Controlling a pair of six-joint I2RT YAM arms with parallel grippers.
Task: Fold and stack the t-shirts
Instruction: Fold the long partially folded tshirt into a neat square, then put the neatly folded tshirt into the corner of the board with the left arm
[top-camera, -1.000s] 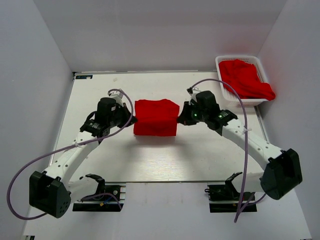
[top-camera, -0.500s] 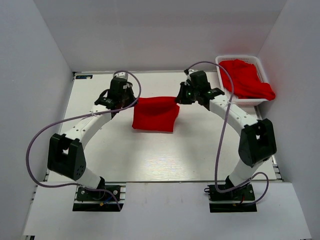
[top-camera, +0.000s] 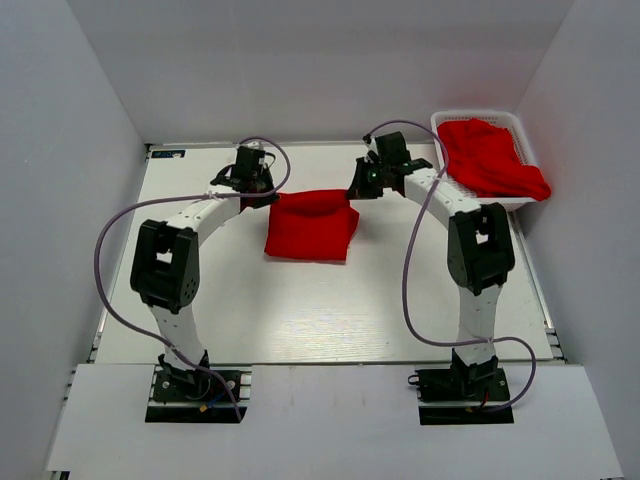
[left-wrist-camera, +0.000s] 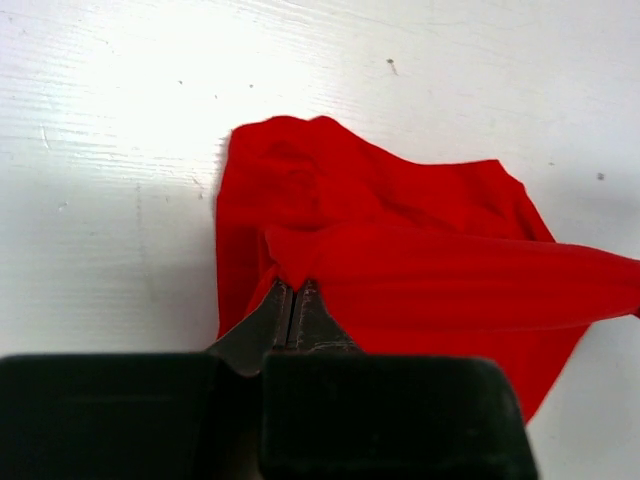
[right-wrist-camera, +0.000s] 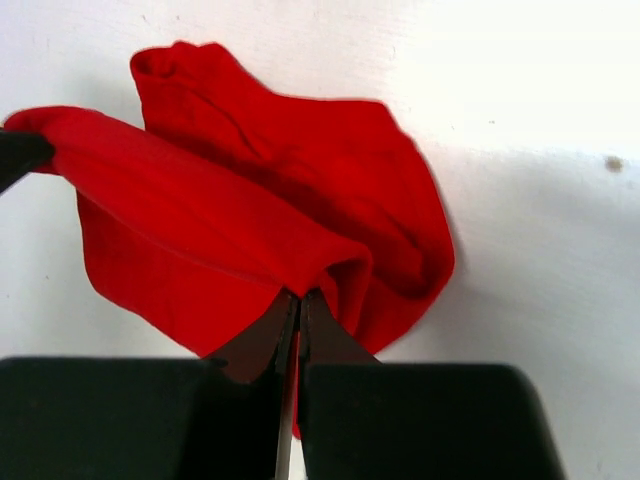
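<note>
Left of the white basket (top-camera: 478, 114), one red t-shirt (top-camera: 308, 230) lies half-folded on the table (top-camera: 300, 320), its far corners pinched tight by the left gripper (left-wrist-camera: 295, 297) and right gripper (right-wrist-camera: 298, 300), whose tips the cloth hides, while a red heap (top-camera: 492, 158) of unclear count overhangs the basket's right rim.

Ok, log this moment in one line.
left tool: shut on red t-shirt | right tool: shut on red t-shirt | edge lifted between them | other t-shirt in white basket

Overhead view faces down; both wrist views closely share the t-shirt (top-camera: 310, 225).
</note>
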